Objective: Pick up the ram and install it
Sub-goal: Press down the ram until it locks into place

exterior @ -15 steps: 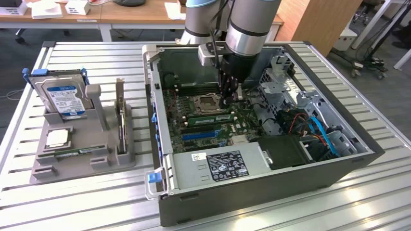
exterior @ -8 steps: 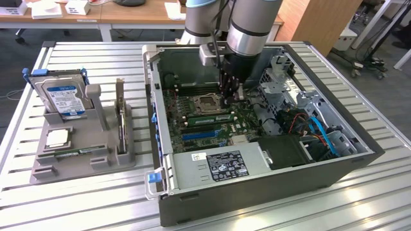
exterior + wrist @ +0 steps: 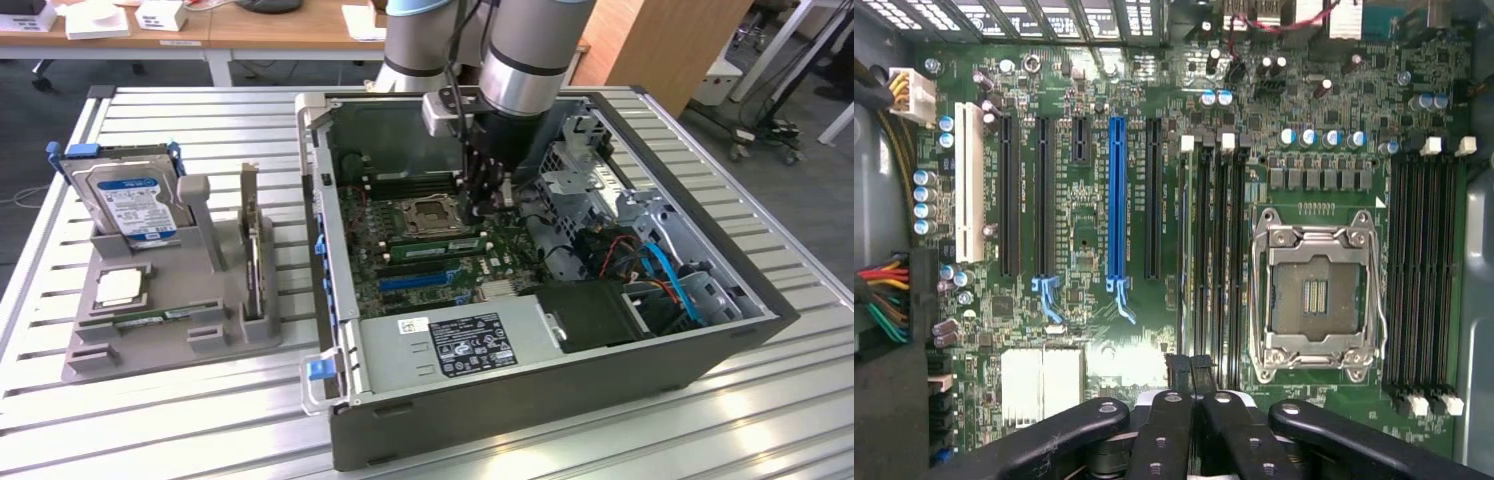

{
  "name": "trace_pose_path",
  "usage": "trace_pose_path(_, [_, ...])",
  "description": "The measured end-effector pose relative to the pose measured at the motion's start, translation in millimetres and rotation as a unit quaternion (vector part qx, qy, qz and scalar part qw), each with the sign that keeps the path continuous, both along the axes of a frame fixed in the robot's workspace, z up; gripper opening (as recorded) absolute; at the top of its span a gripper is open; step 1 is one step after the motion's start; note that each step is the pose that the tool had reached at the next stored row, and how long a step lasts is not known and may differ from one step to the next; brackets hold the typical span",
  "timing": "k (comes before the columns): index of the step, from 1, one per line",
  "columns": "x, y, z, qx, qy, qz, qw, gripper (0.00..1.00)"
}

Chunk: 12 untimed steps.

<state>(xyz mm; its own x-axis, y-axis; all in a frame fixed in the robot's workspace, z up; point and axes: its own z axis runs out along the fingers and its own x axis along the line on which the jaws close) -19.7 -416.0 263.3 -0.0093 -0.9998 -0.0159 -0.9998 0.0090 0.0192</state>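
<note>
In the exterior view a thin green ram stick [image 3: 167, 316] lies in the front of the grey holder [image 3: 94, 355], left of the open computer case [image 3: 534, 400]. Another green ram stick [image 3: 434, 243] stands on edge in the slots beside the CPU socket [image 3: 434, 212]. My gripper [image 3: 483, 198] hangs over the motherboard, just to the exterior view's right of that socket. In the wrist view my gripper [image 3: 1189, 368] has its black fingertips pressed together above the black memory slots [image 3: 1211, 260] next to the socket [image 3: 1314, 295]. It is shut, with nothing visible between the fingers.
The holder also carries a hard drive [image 3: 131, 200], a dark expansion card [image 3: 250, 240] and a processor chip [image 3: 118, 288]. Inside the case are a power supply [image 3: 454, 345], a drive cage [image 3: 587, 170] and blue cables [image 3: 674, 280]. A second slot bank [image 3: 1424, 270] flanks the socket.
</note>
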Motion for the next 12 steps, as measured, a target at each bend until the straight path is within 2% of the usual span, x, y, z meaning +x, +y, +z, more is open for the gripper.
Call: trace_pose_path(12, [19.4,0.0,-0.1,0.0,0.0,-0.001,1.0,0.1])
